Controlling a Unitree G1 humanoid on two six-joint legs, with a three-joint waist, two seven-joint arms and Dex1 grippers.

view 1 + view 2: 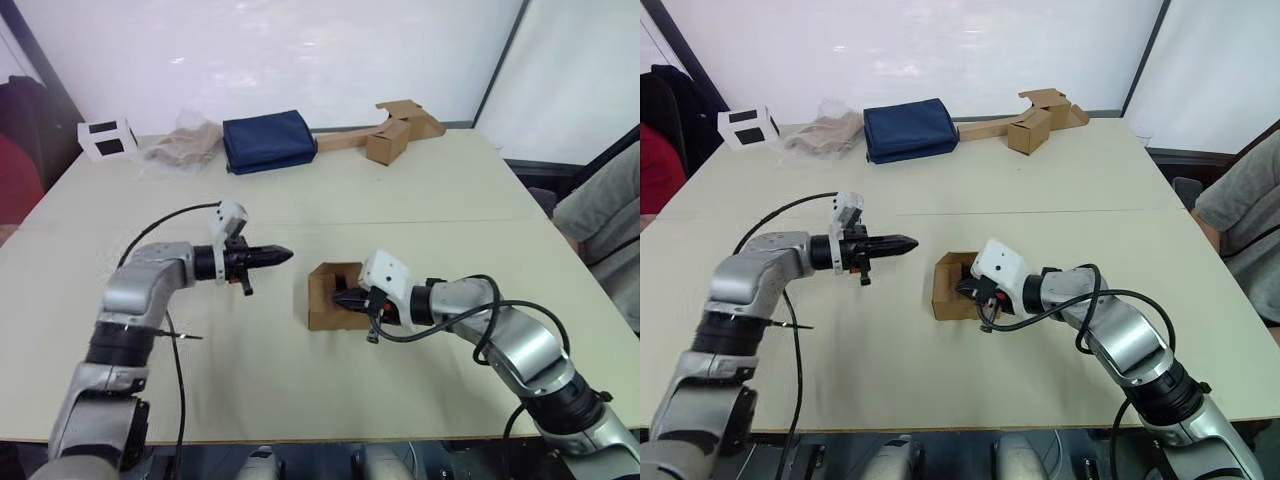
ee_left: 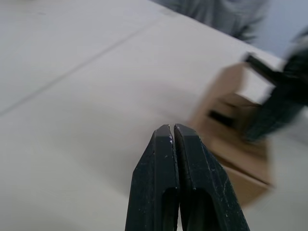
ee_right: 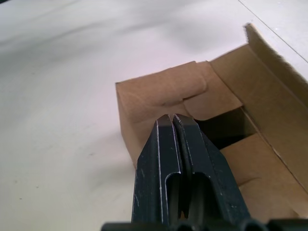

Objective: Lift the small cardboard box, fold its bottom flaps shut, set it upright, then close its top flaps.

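Far L of table (image 1: pixel 300 205): white box w/ black squares (image 1: pixel 107 138) near back L corner, then a crumpled beige bag (image 1: pixel 183 146), then a folded navy cloth (image 1: pixel 268 141) just beside it. Further R along back edge: brown cardboard pieces on a long strip (image 1: pixel 385 132)

L gripper (image 1: pixel 280 256) held above the tabletop L of centre, pointing R toward the box; fingers (image 2: pixel 166 159) pressed together, nothing between them. Apart from the box, a gap of bare table between tip & box

Small cardboard box (image 1: pixel 327 297) sits on table roughly centre, btwn the two grippers, open end facing up. Flaps (image 3: pixel 192 94) at the open end partly folded in across the opening, one w/ rounded corner; dark gap into the interior beside it. Another flap/wall panel (image 3: pixel 274 86) stands out on the far side in R wrist view. Can't tell which end is top vs bottom

R gripper (image 1: pixel 345 298) right at the box's open end, tips reaching in over the folded flap; fingers (image 3: pixel 166 154) together, not clamping any cardboard as far as visible

Far R: a person in grey (image 1: pixel 610 225) at table edge
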